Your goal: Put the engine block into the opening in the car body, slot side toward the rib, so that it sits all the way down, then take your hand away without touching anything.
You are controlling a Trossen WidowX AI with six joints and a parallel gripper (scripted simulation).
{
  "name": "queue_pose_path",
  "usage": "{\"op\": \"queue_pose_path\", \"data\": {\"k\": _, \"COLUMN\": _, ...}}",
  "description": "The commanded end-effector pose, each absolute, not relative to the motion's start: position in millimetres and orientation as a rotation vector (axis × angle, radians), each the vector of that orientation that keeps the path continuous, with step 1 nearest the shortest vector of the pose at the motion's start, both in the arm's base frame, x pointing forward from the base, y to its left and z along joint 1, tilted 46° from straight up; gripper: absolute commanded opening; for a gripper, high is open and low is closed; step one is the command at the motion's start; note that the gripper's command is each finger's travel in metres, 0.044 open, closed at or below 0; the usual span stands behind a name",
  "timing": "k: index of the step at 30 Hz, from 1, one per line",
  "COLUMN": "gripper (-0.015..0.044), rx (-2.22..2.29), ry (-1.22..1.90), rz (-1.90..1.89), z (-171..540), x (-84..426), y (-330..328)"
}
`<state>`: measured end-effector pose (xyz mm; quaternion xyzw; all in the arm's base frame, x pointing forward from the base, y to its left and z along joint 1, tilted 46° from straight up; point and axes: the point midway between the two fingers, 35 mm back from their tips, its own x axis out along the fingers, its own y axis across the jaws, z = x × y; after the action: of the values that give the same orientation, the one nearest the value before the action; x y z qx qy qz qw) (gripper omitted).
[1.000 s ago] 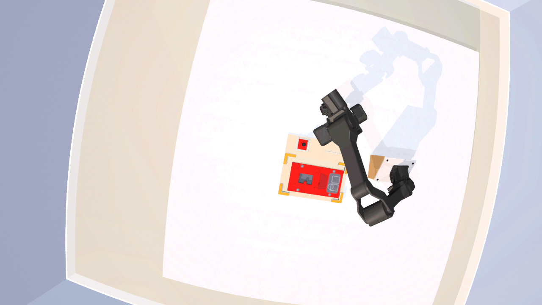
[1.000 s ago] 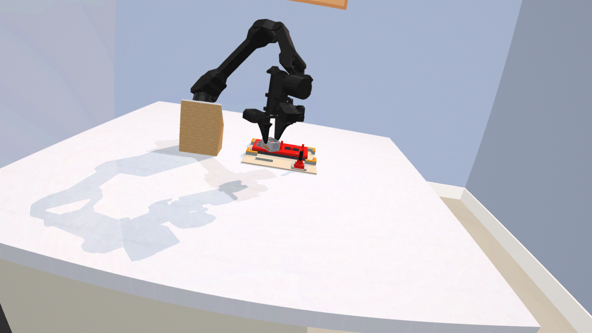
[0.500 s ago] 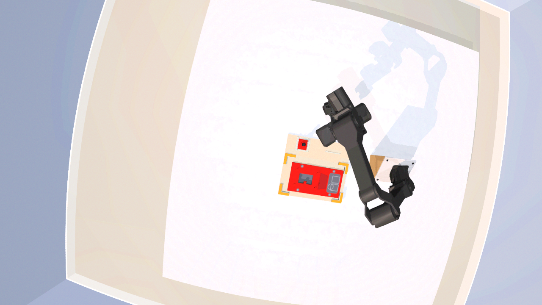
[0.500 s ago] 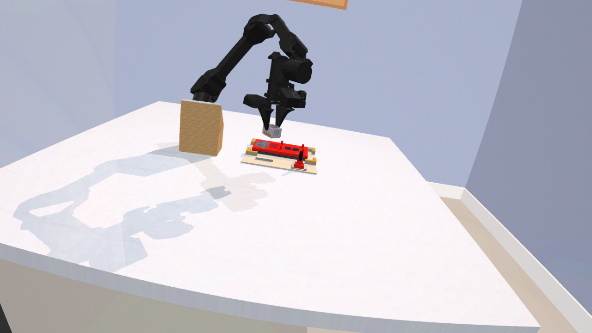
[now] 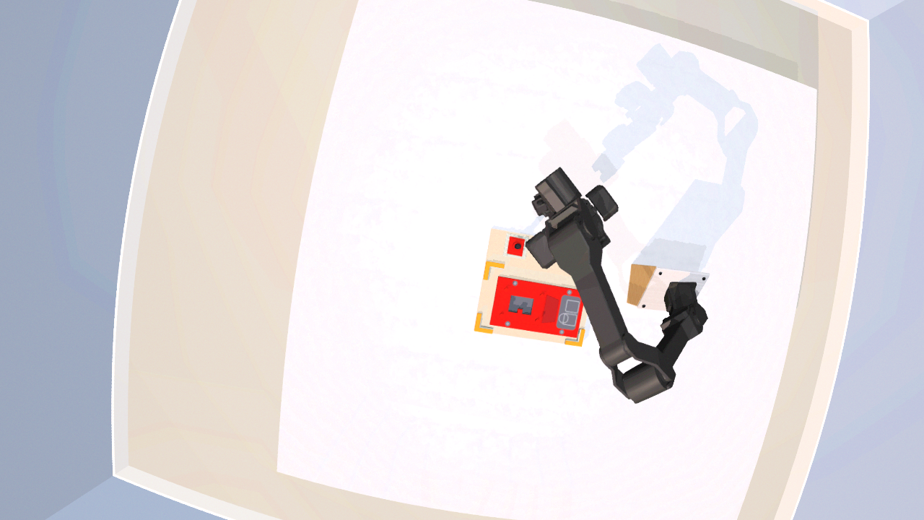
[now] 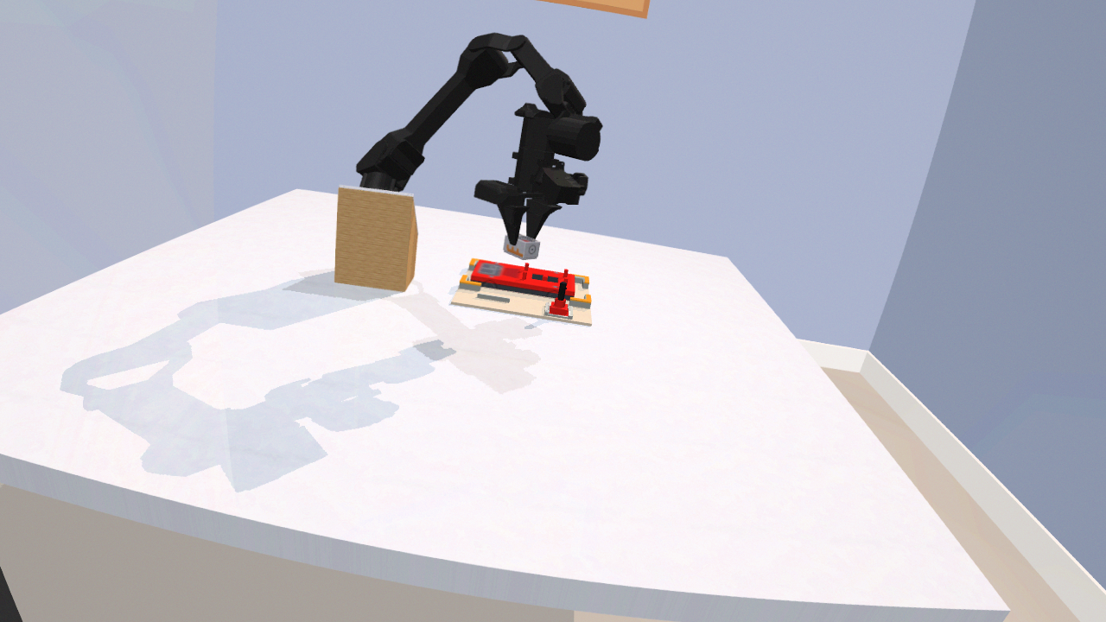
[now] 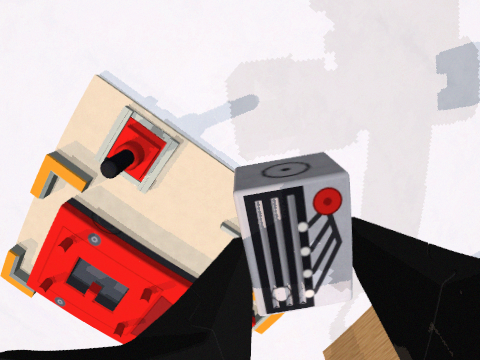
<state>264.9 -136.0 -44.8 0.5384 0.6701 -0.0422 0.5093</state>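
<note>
My gripper (image 6: 523,240) (image 7: 295,239) is shut on the grey engine block (image 6: 530,249) (image 7: 285,240) and holds it in the air above the car body's grey-panel end in the exterior view. The block's top shows black stripes and a red cap. Its slot is not visible. The red car body (image 5: 539,323) (image 6: 510,283) (image 7: 160,270) lies on the board. Its dark opening (image 5: 520,301) (image 7: 112,296) is empty, with a small red rib (image 7: 94,289) reaching in from one long edge. In the wrist view the opening is left of and below the block. The arm hides the fingers in the top view.
The beige board (image 5: 497,248) (image 6: 518,307) (image 7: 85,115) has orange corner brackets around the car body. A red part with an upright black peg (image 5: 517,246) (image 6: 560,307) (image 7: 122,162) stands near its corner. Several short red posts rise around the opening. The arm's wooden base (image 5: 639,284) (image 6: 372,239) stands nearby.
</note>
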Motion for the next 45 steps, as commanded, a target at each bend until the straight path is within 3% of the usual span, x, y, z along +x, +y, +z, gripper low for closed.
{"op": "queue_pose_path", "data": {"k": 1, "gripper": 0.0, "rx": 1.268, "ry": 1.601, "rz": -0.073, "z": -40, "x": 272, "y": -130}}
{"op": "queue_pose_path", "data": {"k": 45, "gripper": 0.0, "rx": 0.901, "ry": 1.495, "rz": 0.294, "z": 9, "x": 331, "y": -26}}
